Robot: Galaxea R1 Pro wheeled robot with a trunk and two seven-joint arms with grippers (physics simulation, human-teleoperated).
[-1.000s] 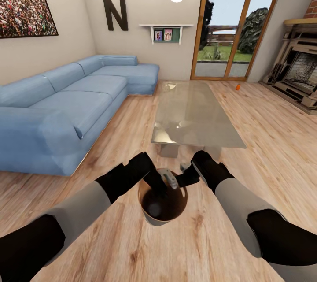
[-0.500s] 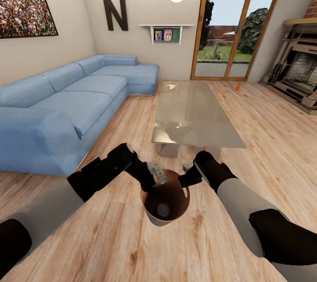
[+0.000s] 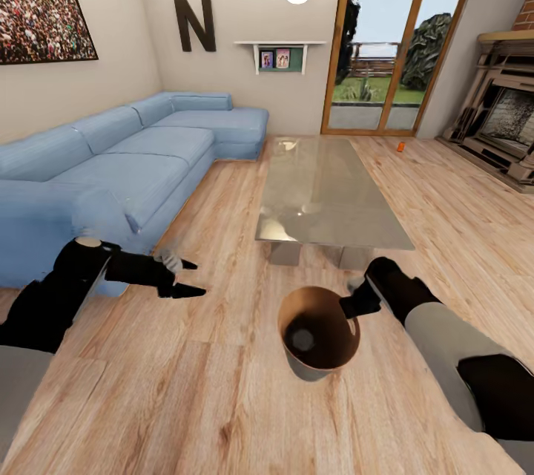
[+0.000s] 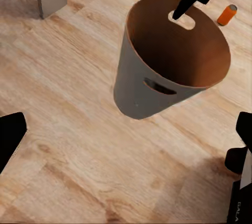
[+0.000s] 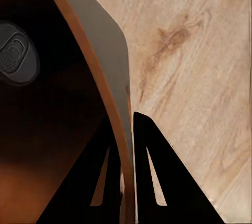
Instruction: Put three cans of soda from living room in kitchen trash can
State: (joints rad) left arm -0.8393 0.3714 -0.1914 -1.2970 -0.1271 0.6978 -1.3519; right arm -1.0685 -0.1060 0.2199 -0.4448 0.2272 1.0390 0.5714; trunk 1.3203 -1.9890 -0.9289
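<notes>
gripping the bin (image 3: 320, 356) by its rim, the right gripper (image 3: 350, 307) had its two fingers (image 5: 149, 171) pinched on either side of the thin wall, one inside the copper-brown bowl and one outside; the right wrist view showed this plainly. the bin hung tilted, mouth toward the head camera, and a can (image 5: 14, 59) lay in its bottom, seen end-on with its pull tab up; its colour was too dark to tell.

the left gripper (image 3: 185, 277) was off to the robot's left, near the arm of the blue sofa (image 3: 111, 171), fingers spread apart and holding nothing. it was well apart from the bin.

an orange can (image 3: 400, 147) stood upright on the wood floor (image 3: 185, 401) far across the room, beyond the far end of the glass coffee table (image 3: 326, 193) and near the glass doors (image 3: 393, 37). from both grippers it lay ahead and to the right, with the table between; the right arm sat on that side but was busy with the bin, so the free left gripper looked the likelier one to take it, and the base would need to drive round the table first. the left wrist view also showed an orange can (image 4: 227, 14) on the floor past the bin's rim; whether it was the same one i could not tell.

the readable writing was a large dark letter "n" (image 3: 194, 24) on the wall and, at the lower right edge of the left wrist view, the partial lettering "bala" on a dark part. no label on any can could be read.
</notes>
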